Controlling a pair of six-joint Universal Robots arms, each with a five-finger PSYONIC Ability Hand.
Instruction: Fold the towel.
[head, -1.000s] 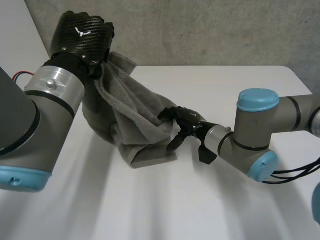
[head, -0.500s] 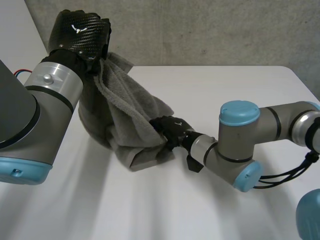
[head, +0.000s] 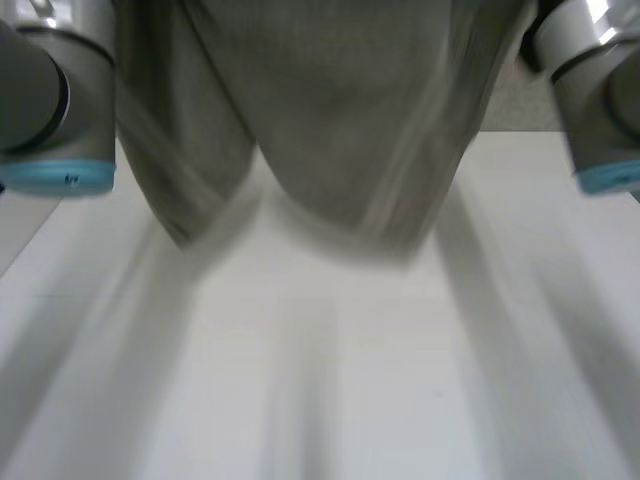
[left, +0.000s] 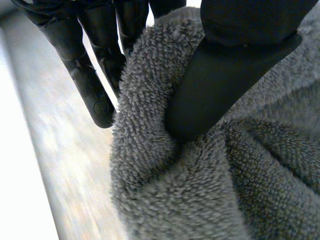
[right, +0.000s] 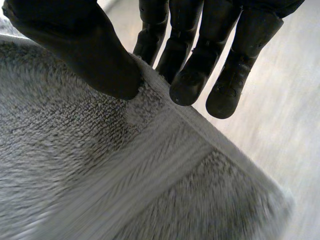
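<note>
Middle: the hanging towel (head: 340, 120) blocks the way.
Sides: left arm (head: 45, 95) and right arm (head: 600, 90).
Below: the table (head: 330, 380) surface lies open.

Grey terry towel (left: 165, 200), fuzzy and looped, with a flat woven band (right: 150, 165). Matt black, smooth, plastic-looking left hand (left: 225, 75) and right hand (right: 75, 50). Smooth white table (head: 330, 380).

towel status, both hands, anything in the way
Left hand pinching towel. Right hand pinching its banded edge. Towel held up, hanging over the table. Nothing in the way.
</note>
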